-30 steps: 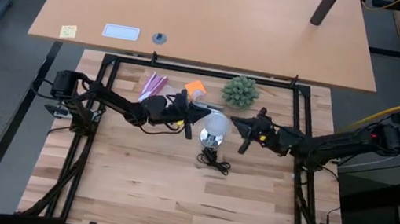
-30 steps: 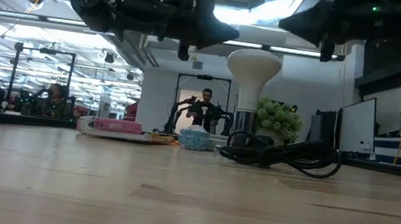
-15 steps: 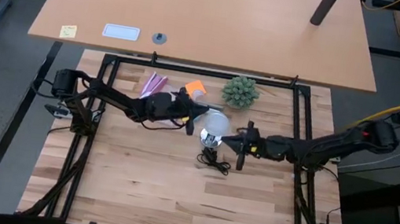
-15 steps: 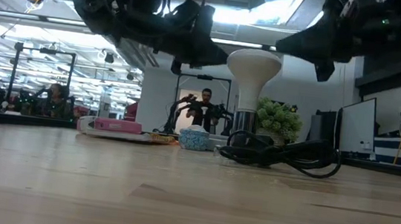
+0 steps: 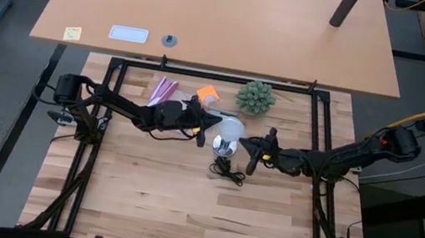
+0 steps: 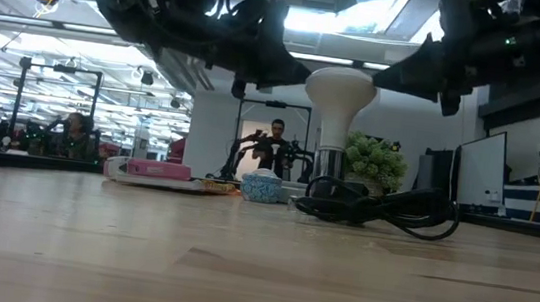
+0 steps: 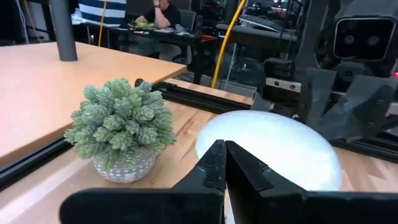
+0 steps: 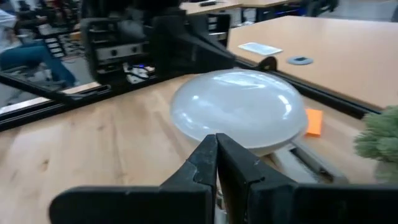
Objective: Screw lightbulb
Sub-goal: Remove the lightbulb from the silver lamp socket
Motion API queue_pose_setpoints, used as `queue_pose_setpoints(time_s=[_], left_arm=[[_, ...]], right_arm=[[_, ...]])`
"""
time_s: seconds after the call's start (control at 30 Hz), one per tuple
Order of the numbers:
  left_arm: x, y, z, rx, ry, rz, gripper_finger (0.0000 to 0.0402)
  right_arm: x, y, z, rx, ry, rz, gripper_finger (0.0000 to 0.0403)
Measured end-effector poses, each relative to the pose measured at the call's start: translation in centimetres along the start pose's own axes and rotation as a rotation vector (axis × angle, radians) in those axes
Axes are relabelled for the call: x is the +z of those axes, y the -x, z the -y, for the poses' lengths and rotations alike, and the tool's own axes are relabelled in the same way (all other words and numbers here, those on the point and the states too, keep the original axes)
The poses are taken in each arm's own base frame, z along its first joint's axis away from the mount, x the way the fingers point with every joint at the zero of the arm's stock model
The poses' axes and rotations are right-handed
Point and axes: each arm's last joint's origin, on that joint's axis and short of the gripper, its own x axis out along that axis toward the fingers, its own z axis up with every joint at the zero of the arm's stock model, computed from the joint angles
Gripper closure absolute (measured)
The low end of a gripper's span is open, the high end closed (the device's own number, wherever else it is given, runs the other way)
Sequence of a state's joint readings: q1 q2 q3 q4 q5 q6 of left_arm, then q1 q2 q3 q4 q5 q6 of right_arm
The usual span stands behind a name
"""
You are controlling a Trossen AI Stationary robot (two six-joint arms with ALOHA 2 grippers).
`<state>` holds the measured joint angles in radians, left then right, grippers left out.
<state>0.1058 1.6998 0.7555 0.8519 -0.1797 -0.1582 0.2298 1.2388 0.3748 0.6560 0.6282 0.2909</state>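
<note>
The lightbulb (image 5: 230, 128), a frosted white globe on a narrower neck, stands upright in a shiny silver socket base (image 6: 329, 167) at the table's middle. The base's black cord (image 6: 385, 208) is coiled on the wood beside it. My left gripper (image 5: 216, 120) is shut and reaches level toward the globe from the table's left. Its tips are at the globe's left side (image 7: 267, 149). My right gripper (image 5: 244, 141) is shut and comes from the table's right, slanting slightly down. Its tips are at the globe's right side (image 8: 239, 109). My left gripper has its shut fingers (image 6: 293, 71) right at the globe's left side, level with its widest part; I cannot tell whether they touch. My right gripper has its shut fingers (image 6: 388, 78) right at the globe's right side; whether they touch cannot be told either.
A green spiky ball plant (image 5: 255, 97) in a pale pot stands just beyond the bulb. Pink sticks (image 5: 163, 90) and an orange piece (image 5: 208, 93) lie at the far left. Black frame rails (image 5: 319, 127) border the table. The near half is bare wood.
My right gripper has come down and swung toward the table's near edge and the bulb, ending beside the globe. My left gripper has tipped its fingers down to level, lowering its tips to the globe's height. The bulb has stayed upright in the base.
</note>
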Motion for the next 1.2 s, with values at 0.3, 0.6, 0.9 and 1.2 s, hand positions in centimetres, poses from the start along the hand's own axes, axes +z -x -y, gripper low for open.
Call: queue_pose_setpoints(time_s=[0.3,0.6,0.9,1.2], left_arm=[[-0.3,0.3,1.7,-0.067,0.040,-0.024,0.0402],[-0.7,0.7,3.2,-0.116,0.031,-0.040,0.0401],[-0.5,0.7,3.3,-0.116,0.036,-0.005,0.0402],[-0.1,0.7,3.3,-0.118,0.018,0.048,0.0401]], right_arm=[[-0.1,0.0,0.5,-0.132,0.023,0.023,0.0387],[0.1,-0.7,1.4,-0.176,0.017,0.024,0.0387],[-0.9,-2.9,3.9,-0.236,0.029,-0.039,0.0387],[0.7,-2.1,4.1,-0.248,0.136,0.013,0.0387]])
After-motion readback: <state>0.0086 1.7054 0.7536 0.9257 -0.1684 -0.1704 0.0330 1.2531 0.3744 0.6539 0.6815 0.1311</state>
